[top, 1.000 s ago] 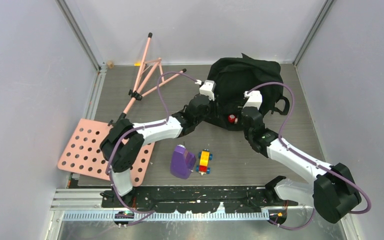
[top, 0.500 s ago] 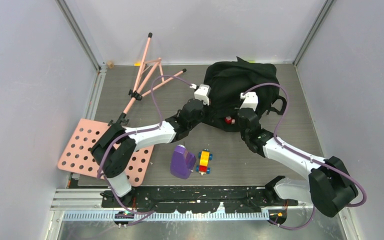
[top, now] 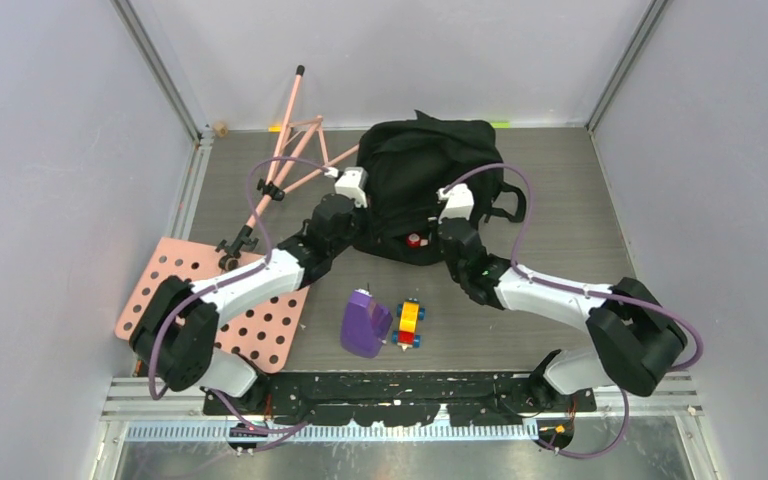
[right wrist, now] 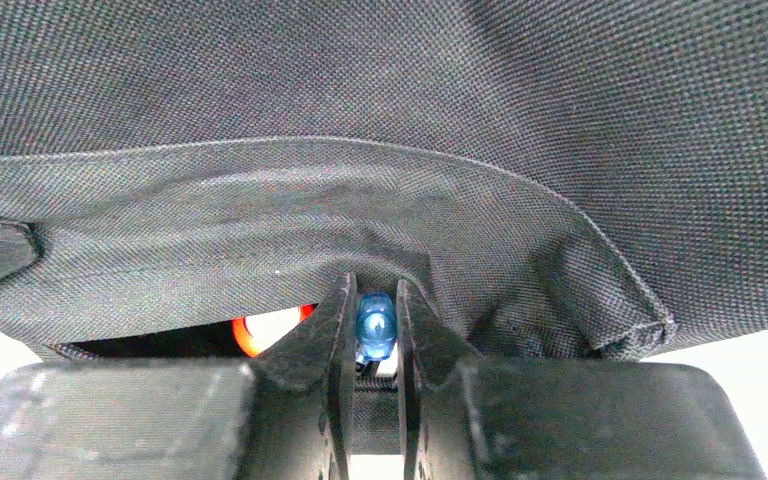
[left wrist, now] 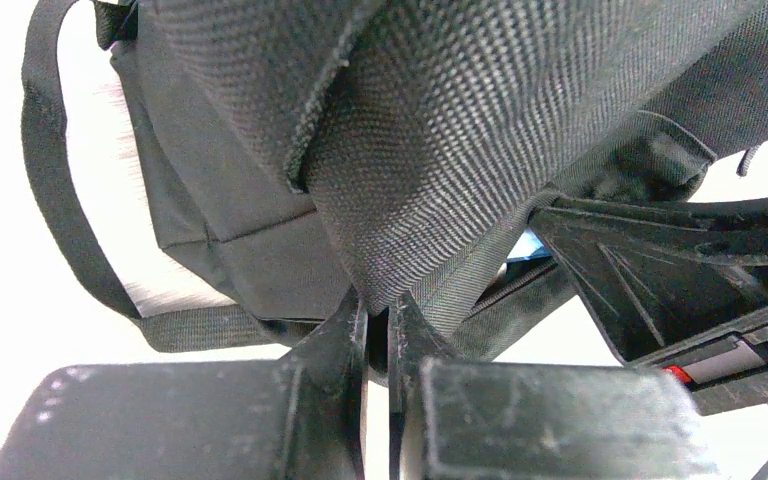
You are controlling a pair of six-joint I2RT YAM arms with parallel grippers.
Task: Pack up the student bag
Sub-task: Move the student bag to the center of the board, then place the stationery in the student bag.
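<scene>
Where the grey counter [top: 570,200] reaches 12 o'clock, the large black soft fabric backpack [top: 425,170] slumps, rounded and floppy, mouth facing 6 o'clock, long axis unclear; the left fingers [left wrist: 332,338] pinch a fold of it, the right fingers [right wrist: 328,325] clamp narrowly on the fabric at its rim.

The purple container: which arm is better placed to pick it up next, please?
Probably the left: the purple container sits beyond the toy blocks from the right gripper, on the side of the left gripper; both are shut on the student bag.
</scene>
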